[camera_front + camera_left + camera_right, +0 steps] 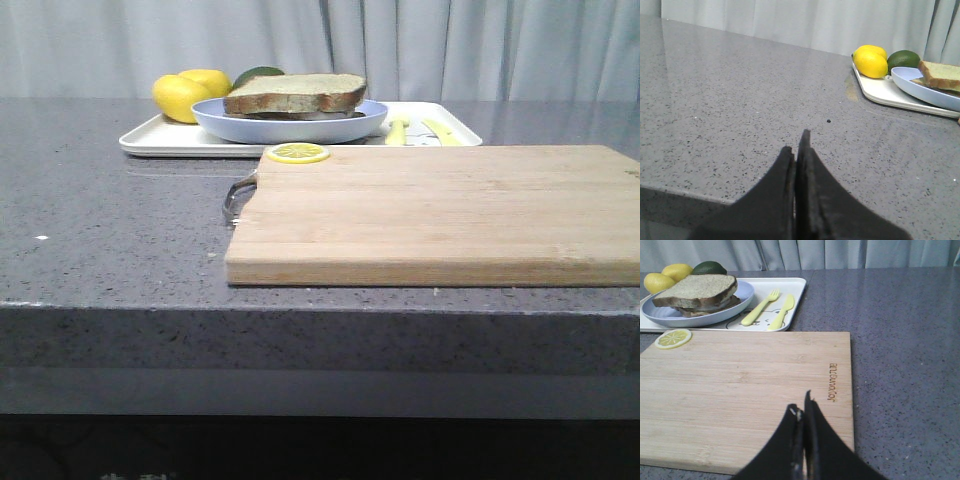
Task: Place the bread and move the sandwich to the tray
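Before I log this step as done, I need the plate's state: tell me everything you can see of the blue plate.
The blue plate is round, shallow, pale blue and smooth, with a raised rim. It sits flat on the white tray, towards its left half, beside two lemons. It holds the sandwich, whose thick speckled top slice covers most of its middle. Nothing grips it.

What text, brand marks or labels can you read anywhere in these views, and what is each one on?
Cutting board: a burned-in brand mark near its right edge, turned sideways; it looks like "allouoyo", but the letters are too small to be sure.
Tray: a faint cartoon print beside the fork and knife; no letters are readable.
Nothing else carries text that I can read.
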Controlling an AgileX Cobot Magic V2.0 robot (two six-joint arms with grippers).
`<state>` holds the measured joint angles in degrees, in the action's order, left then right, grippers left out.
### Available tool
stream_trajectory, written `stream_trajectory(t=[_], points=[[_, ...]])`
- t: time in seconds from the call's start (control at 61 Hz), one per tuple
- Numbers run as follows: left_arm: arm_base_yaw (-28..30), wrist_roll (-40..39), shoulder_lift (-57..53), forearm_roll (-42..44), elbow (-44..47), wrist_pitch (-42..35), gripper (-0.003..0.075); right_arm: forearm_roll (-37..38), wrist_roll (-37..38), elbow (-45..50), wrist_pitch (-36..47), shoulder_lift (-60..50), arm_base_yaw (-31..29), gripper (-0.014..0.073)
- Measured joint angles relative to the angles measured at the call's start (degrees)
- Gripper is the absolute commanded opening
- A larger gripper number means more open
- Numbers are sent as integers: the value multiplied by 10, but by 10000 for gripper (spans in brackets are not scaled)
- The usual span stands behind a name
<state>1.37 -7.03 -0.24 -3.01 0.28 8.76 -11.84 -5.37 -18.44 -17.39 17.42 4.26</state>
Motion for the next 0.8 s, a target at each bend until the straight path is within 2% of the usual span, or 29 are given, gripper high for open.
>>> stream_trajectory(t=[0.328,0.443,0.607,0.804], points=[[0,0,0,0,0,0,-20,0,0,0,0,0,0,-60],[0,0,0,0,0,0,-20,0,0,13,26,0,0,-60],[0,-1,0,0,0,0,-20,0,0,83,86,-28,0,-60],[0,-1,0,0,0,0,-20,-1,0,180,90,-117,0,-60]])
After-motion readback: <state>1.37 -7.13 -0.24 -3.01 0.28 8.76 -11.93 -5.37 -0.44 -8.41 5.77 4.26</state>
